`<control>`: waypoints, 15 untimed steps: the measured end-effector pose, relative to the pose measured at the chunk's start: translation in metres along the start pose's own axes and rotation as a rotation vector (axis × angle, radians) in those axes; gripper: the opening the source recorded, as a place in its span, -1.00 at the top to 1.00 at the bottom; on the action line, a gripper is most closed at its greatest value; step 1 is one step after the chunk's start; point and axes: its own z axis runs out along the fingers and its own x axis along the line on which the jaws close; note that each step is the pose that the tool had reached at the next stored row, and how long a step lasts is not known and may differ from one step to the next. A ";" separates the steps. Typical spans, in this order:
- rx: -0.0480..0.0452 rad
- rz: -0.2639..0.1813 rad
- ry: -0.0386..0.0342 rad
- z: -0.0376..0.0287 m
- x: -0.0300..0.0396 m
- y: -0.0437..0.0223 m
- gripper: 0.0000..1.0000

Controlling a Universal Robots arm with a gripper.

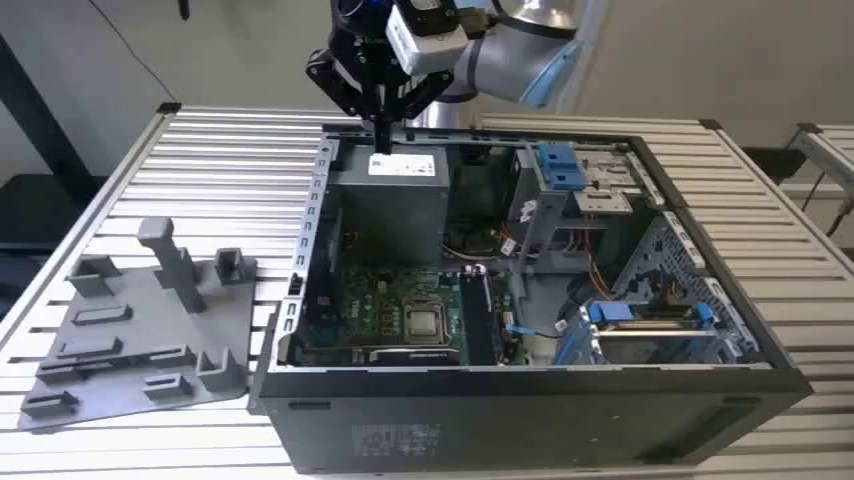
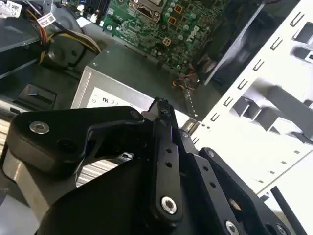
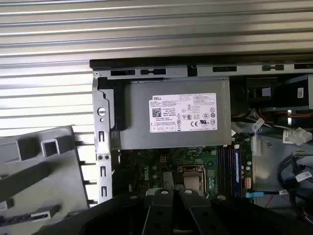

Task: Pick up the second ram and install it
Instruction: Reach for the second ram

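Your gripper (image 1: 383, 130) hangs over the far end of the open computer case (image 1: 534, 400), right above the grey power supply (image 1: 390, 195). It points straight down and isn't touching the box. The fingers look pinched fully together, and in the second wrist view (image 2: 161, 105) nothing is clamped between them, so you're empty-handed.

As for the second ram (image 3: 237, 169), my best read is the dark bluish stick standing on edge in the slot row. That row sits just on the exterior view's right of the CPU socket (image 1: 424, 322), on the green motherboard (image 1: 387, 300). You can also spot the stick from outside at (image 1: 499, 318). I honestly can't tell whether it's pushed all the way home or which slot of the row it's in, since the slots blur into each other. It's well apart from the gripper, toward the near end of the case.

The grey fixture plate (image 1: 134, 330) lies on the slatted table (image 1: 227, 150), on the exterior view's left of the case.
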 end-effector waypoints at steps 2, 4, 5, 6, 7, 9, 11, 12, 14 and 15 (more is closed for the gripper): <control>0.0000 0.000 0.0000 0.0000 0.0000 0.0000 0.79; 0.0000 0.000 0.0000 0.0000 0.0000 0.0000 0.79; 0.0000 0.000 0.0000 0.0000 0.0000 0.0000 0.79; 0.0000 0.000 0.0000 0.0000 0.0000 0.0000 0.79; 0.0000 0.000 0.0000 0.0000 0.0000 0.0000 0.79; 0.0000 0.000 0.0000 0.0000 0.0000 0.0000 0.79; 0.0000 0.000 0.0000 0.0000 0.0000 0.0000 0.79; 0.0000 0.000 0.0000 0.0000 0.0001 0.0000 0.79; 0.0001 0.000 0.0001 -0.0001 0.0015 0.0002 0.79; 0.0001 0.000 0.0001 -0.0001 0.0027 0.0001 0.79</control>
